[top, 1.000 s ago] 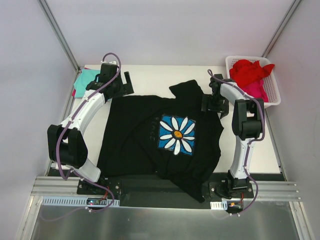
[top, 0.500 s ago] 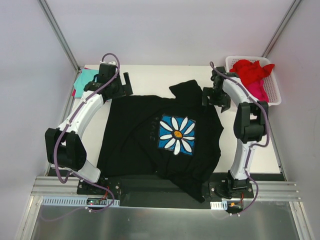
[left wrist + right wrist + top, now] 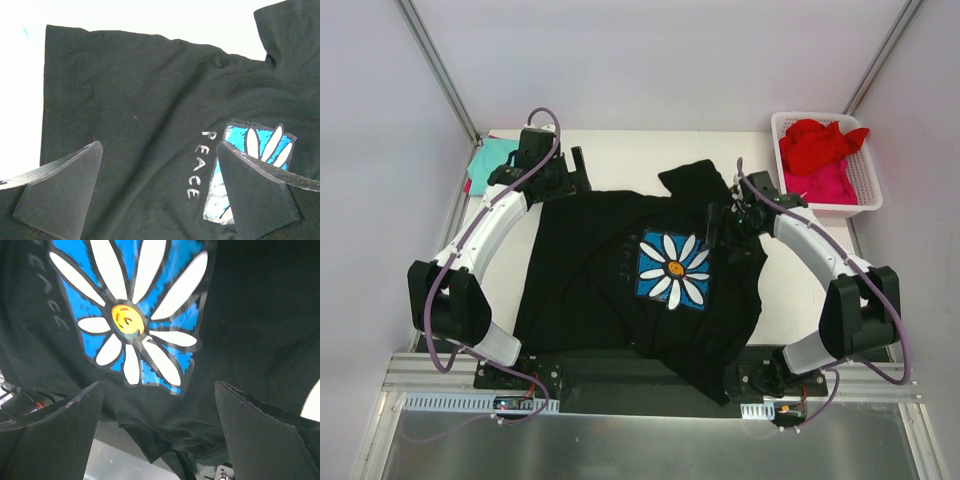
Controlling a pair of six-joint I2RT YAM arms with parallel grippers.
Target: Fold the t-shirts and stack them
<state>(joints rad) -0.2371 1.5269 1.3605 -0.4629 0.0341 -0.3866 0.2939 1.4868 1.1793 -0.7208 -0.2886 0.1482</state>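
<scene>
A large black t-shirt (image 3: 582,270) with a white-and-blue flower print (image 3: 674,271) lies spread flat on the white table (image 3: 640,155). Its near sleeve hangs over the front edge. My left gripper (image 3: 572,174) hovers open at the shirt's far left corner; its wrist view shows black cloth (image 3: 140,90) with white lettering between the fingers of that gripper (image 3: 159,145). Over the shirt's right side, beside the print, my right gripper (image 3: 723,224) is open. The flower (image 3: 127,320) shows above its empty gap (image 3: 159,385). A teal t-shirt (image 3: 484,166) lies at the far left.
A white slotted basket (image 3: 866,196) stands at the far right corner with a red t-shirt (image 3: 817,142) and a pink one (image 3: 822,183) bunched inside. A black base rail (image 3: 610,372) runs along the near edge. Grey walls close in both sides.
The right arm swung its elbow out to the right, and its gripper came nearer and leftward, from the collar area to beside the flower print. The left arm barely moved.
</scene>
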